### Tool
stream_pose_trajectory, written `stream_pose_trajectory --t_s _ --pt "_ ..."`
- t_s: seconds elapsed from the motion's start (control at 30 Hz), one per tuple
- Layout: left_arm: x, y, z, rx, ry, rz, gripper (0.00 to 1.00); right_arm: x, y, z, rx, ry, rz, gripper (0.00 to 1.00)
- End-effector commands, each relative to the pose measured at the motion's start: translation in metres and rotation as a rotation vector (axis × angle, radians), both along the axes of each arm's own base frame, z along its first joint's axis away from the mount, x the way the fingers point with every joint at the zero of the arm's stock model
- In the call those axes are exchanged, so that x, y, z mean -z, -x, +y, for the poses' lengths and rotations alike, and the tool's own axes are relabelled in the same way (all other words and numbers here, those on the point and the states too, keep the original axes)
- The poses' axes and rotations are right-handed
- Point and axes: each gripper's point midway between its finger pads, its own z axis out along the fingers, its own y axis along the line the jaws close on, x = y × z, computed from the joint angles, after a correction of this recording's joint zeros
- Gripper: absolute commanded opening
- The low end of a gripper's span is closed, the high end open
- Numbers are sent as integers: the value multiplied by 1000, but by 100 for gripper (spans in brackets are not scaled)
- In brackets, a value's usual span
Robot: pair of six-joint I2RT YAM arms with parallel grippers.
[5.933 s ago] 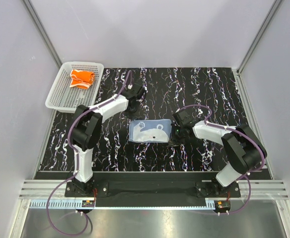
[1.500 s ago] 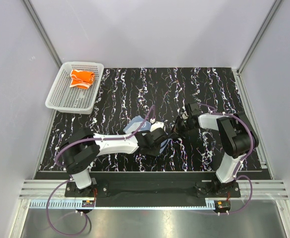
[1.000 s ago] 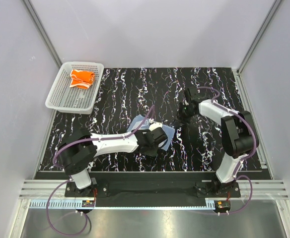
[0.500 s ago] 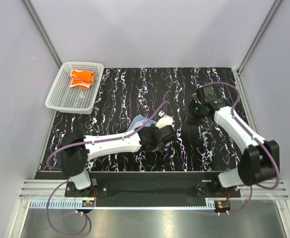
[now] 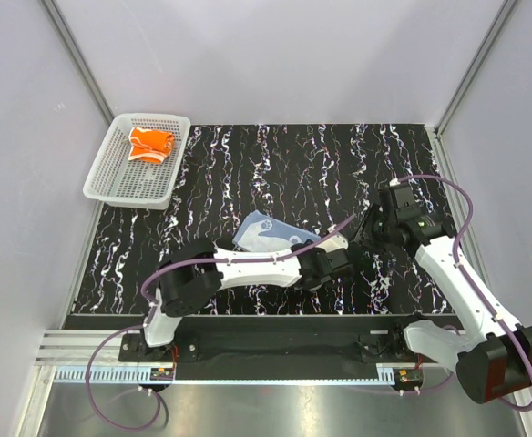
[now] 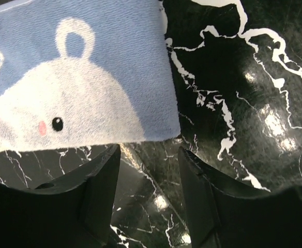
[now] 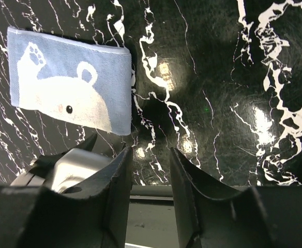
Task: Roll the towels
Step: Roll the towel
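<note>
We take the light blue bear-print towel (image 6: 73,77) as the one in hand. It lies flat on the black marbled table (image 5: 248,155), while the orange printed towel (image 5: 150,143) sits in the white mesh basket (image 5: 102,177). Our left gripper (image 6: 148,155), just off the blue towel's corner, and our right gripper (image 7: 151,155), farther off, both hang part-open and empty, so next we need to pinch an edge and turn it over.

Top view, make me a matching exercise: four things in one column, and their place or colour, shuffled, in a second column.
Things:
1. orange towel
2. blue towel
3. basket
4. table

Place or colour:
A. lying flat on the table, near the middle
B. white mesh, at the far left corner
C. black with white veins
D. inside the basket

Pairs: 1-D, 2-A, 3-B, 4-C
</note>
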Motion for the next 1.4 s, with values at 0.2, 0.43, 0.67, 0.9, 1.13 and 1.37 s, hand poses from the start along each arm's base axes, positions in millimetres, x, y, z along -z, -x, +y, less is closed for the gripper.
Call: stream_pose_trajectory --t_s 0.2,0.43,0.67,0.9,1.13,1.37 --pt "-4 -13 -32 50 22 -41 56 5 4 -7 30 18 12 41" --pt "15 -12 -35 56 -15 -14 58 10 2 -5 19 19 20 41" --pt "43 -6 -30 46 -12 70 53 15 1 -3 7 16 26 41" --pt "54 -7 -13 11 60 146 17 15 -2 -2 2 14 25 41" --pt "37 -5 -10 -3 176 210 0 22 -6 10 -15 -39 36 40" --pt "-6 -4 -23 19 481 349 0 35 -11 45 -65 -232 36 42"
